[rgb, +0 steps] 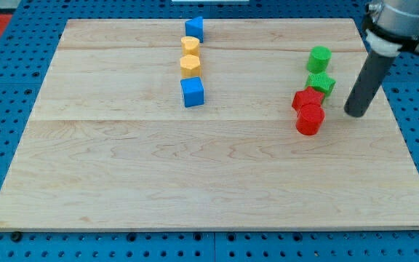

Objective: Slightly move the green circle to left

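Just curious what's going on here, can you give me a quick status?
My tip right of the blocks, touching none. Green circle unmoved, upper right. Green star just below it; path left open.

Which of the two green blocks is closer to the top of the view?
The green circle, the round one. The other green block is star-like and sits just below it, beside the red blocks.

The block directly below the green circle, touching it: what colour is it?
Green, a star-like shape. The camera view, the only one, shows it clearly.

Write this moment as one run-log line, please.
tip: right of red cylinder block, no contact | green round block: untouched, above green star block
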